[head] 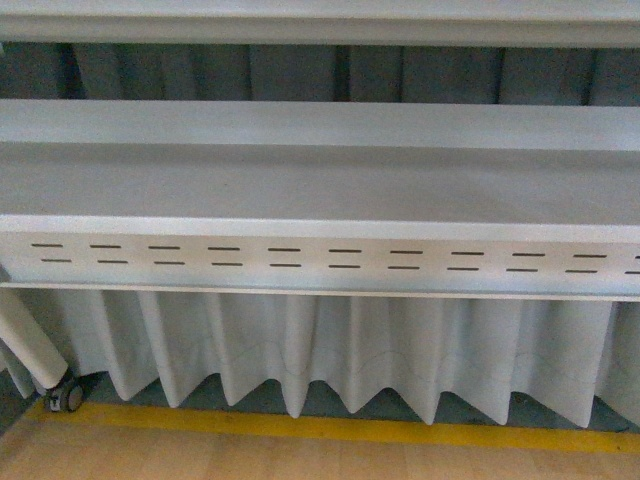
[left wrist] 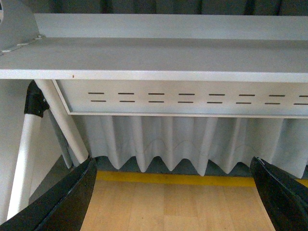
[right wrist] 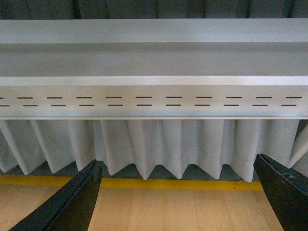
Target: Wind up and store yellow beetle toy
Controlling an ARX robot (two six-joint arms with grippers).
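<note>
The yellow beetle toy is out of view in all three views. My left gripper [left wrist: 175, 192] is open and empty, its black fingers [left wrist: 62, 202] spread wide over the wooden floor, facing the white shelf [left wrist: 154, 57]. My right gripper [right wrist: 178, 192] is open and empty too, its black fingers [right wrist: 72, 202] wide apart over the floor in front of the same shelf [right wrist: 154, 60]. Neither gripper shows in the front view.
A white shelf unit [head: 320, 190] with a slotted front panel [head: 330, 262] fills the front view. A pleated white curtain [head: 330, 350] hangs below it. A yellow line [head: 330, 428] runs on the wooden floor. A white leg with a caster [head: 66, 396] stands at the left.
</note>
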